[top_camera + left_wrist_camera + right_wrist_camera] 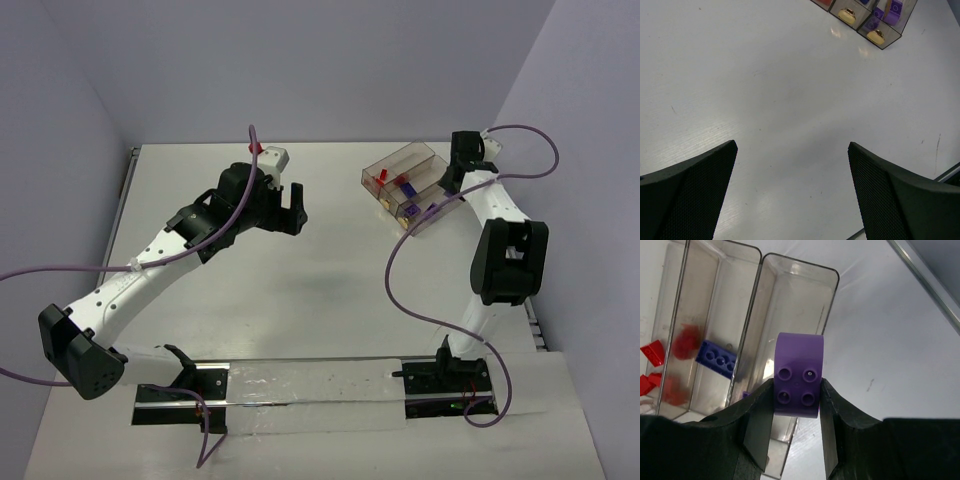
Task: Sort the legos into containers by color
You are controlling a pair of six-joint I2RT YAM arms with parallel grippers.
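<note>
Clear tray [800,263] holds red bricks [652,352], blue brick [717,359]; right end effector [796,405] grips purple brick [799,367].

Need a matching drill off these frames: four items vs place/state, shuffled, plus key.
Items
1. purple brick
2. blue brick
3. red bricks
4. left arm's jaws

Place or state
A. open, above the table
B. lying in the middle compartment of the tray
C. clamped in the right arm's jaws
D. in an outer compartment, beside the blue one's

Pairs: 1-C, 2-B, 3-D, 4-A
</note>
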